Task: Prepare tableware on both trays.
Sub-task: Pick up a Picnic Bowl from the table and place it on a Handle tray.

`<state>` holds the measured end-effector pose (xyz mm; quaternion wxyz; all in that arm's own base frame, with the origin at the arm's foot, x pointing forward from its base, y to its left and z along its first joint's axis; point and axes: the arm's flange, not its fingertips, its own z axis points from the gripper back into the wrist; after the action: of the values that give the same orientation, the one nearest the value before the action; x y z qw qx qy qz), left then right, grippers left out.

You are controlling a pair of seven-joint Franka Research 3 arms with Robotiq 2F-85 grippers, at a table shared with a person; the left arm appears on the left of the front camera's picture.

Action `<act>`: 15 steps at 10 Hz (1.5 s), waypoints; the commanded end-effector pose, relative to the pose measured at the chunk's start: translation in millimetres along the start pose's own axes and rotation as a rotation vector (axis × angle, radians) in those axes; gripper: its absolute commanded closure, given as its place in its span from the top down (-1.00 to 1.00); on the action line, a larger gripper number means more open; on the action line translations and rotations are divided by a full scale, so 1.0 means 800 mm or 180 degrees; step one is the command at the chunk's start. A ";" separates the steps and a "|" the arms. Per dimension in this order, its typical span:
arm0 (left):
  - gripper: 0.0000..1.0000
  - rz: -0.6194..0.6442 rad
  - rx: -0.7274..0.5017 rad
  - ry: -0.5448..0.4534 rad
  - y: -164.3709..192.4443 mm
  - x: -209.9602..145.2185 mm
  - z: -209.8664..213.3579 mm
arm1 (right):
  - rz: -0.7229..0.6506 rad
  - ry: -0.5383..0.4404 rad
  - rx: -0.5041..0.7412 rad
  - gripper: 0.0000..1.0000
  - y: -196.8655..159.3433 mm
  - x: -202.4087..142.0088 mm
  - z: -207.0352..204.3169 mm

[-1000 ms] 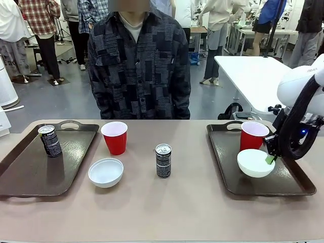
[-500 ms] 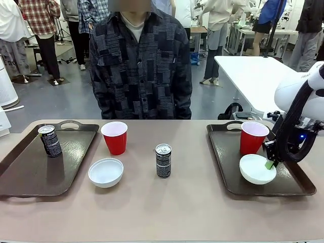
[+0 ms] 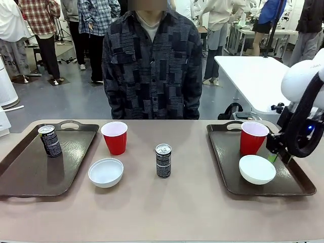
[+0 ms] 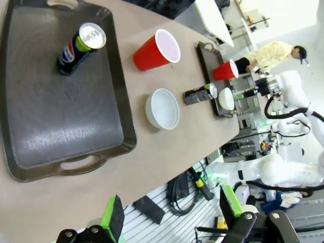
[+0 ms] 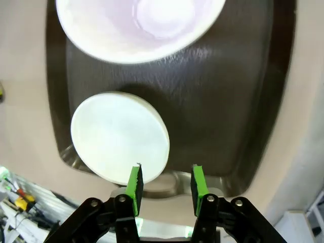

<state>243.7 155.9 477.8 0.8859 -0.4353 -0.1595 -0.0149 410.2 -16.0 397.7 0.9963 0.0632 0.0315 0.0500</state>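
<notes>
Room: busy workshop hall with folks standing around in the back. A person (image 3: pixel 152 66) in a dark patchwork shirt stands at the far edge of the tan table (image 3: pixel 192 212).
Writing: both cans have pale print on dark sides, way too small to read. The left-tray can (image 3: pixel 49 140) shows a blue and green mark in the left wrist view, no legible lettering.
Left tray (image 3: pixel 30 177): just that can, upright in the far half, about midway between the side rims; the rest of its floor is bare.
Between the trays: table cup (image 3: pixel 115 137), then table bowl (image 3: pixel 106 172) nearer the robot, just beside the left tray's right rim. Middle can (image 3: pixel 163 160) stands alone, well apart from the right tray (image 3: pixel 223 157).
Right tray contents: tray cup (image 3: pixel 252 137) at the far side, tray bowl (image 3: pixel 257 169) in front of it near the front rim, bare floor mainly to their right.
Right gripper (image 5: pixel 166 183): hangs at the tray bowl's right edge, pads apart, nothing between them; can't tell if a pad touches the rim.
Left gripper (image 4: pixel 172 210): up off the table's near edge, jaws wide, empty.
Open room: broad bare strip of table along the robot's side.
</notes>
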 end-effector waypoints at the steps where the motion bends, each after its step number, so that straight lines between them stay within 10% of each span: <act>1: 1.00 0.0005 -0.0029 -0.0017 0.000 0.000 0.001 | -0.0086 0.0013 -0.0176 0.43 0.017 -0.022 0.049; 2: 1.00 0.0005 -0.0029 -0.0017 0.000 0.000 0.001 | -0.0145 -0.0031 -0.0231 1.00 0.025 -0.033 0.070; 15: 1.00 0.0005 -0.0029 -0.0017 0.000 0.000 0.001 | -0.0149 -0.0115 -0.0221 1.00 0.048 -0.061 0.113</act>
<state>243.7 155.9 477.8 0.8859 -0.4352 -0.1595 -0.0149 361.9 7.5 497.5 0.9992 0.0281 0.0177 0.0227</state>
